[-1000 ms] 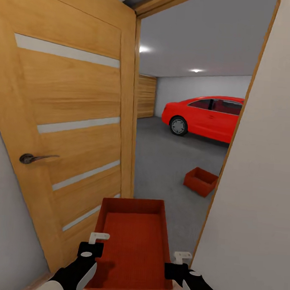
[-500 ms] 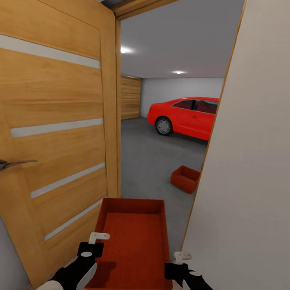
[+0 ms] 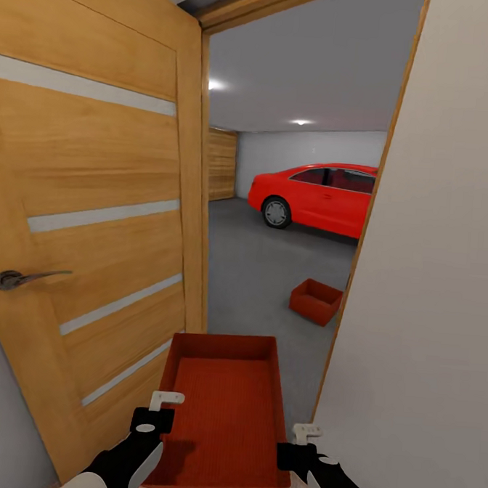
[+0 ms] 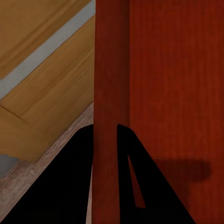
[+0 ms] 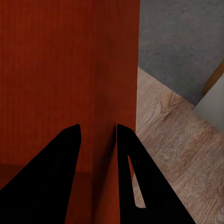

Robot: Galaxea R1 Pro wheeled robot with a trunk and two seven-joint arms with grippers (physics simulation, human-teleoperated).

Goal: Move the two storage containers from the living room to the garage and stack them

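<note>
— So, where is the carried container (image 3: 221, 410) now, and why is it held this way?

— It hangs in front of the robot, level, with its open side up, just before the doorway. The left pincer (image 3: 156, 411) pinches the left long wall, and the right pincer (image 3: 297, 441) pinches the right long wall. In each wrist view the two dark fingers (image 4: 126, 154) stand on both sides of the red wall, one inside and one outside. I think two grips on opposite walls keep the bin from tipping while the base rolls.

— And the second container?

— The other container (image 3: 316, 301) sits already on the grey concrete floor (image 3: 264, 274) of the garage, beyond the carried one and a little to its right, just left of the door frame's edge. It lies well apart from the red car (image 3: 316, 194), which is farther back.

— How much room is there to pass?

— Not much, in my judgement. The open wooden door (image 3: 93, 212) stands close on the left of the carried container, and the white wall (image 3: 430, 286) with the frame edge is close on its right. The gap looks only somewhat wider than the bin with both arms. Past the frame, the floor opens wide.

— What should come next?

— Probably to go straight through, keeping the bin centred, then turn a little right toward the resting container, to lower this one on top.
</note>
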